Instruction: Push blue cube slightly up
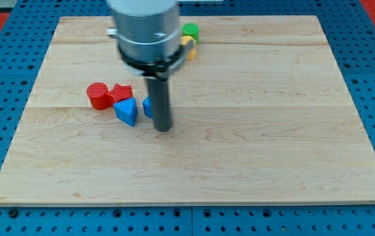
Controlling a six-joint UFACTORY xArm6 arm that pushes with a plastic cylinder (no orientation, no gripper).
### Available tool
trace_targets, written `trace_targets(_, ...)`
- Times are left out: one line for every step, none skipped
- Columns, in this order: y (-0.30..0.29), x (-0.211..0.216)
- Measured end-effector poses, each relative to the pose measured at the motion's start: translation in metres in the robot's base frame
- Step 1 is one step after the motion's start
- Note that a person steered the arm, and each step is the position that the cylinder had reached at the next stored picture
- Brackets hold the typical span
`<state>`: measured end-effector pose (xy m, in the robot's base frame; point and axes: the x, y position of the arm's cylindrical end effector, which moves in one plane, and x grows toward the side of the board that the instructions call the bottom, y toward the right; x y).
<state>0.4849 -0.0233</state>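
Observation:
The blue cube (147, 107) sits left of the board's middle, mostly hidden behind my rod. My tip (164, 128) rests on the board just below and right of the cube, touching or nearly touching it. A blue triangular block (126, 112) lies just left of the cube. A red star-like block (121, 94) and a red cylinder (98, 96) sit further left, close together.
A green cylinder (191, 31) and a yellow block (188, 47) sit near the view's top, partly hidden by the arm's body (145, 29). The wooden board (273, 131) lies on a blue perforated table (4, 78).

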Motion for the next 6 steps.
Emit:
trace_targets(0.009, -0.011)
trace_targets(0.008, -0.023)
trace_targets(-0.002, -0.011)
trace_targets(-0.043, -0.011)
trace_targets(-0.059, -0.013)
trace_targets(-0.054, -0.05)
